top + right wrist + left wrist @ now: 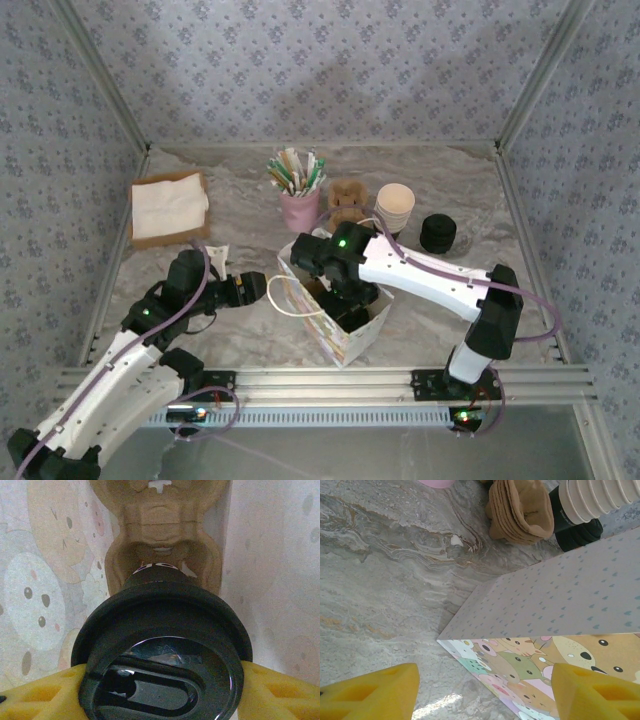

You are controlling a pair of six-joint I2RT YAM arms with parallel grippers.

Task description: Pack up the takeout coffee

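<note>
The takeout coffee (162, 665) is capped in glossy black plastic, the carrier (160, 525) is formed of matt, rough brown pulp, the bag (570, 595) is made of printed paper, and the desk (380, 590) is finished smooth and marbled.

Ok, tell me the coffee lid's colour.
The lid is black, clearest in the right wrist view.

The bag (352, 335) is set on the worktop (230, 170), front and centre. A cup carrier (162, 535) is laid inside it, and the takeout coffee (160, 655) is gripped over it between the fingers (35, 695) of the right hand (160, 692). The left hand (258, 289) is placed just left of the bag, apart from it. Behind the bag, left to right, are ranged a holder (300, 208), a stack of carriers (347, 200), a stack of cups (395, 207) and a stack of lids (437, 233). Napkins (168, 205) are laid at the back left.
</note>
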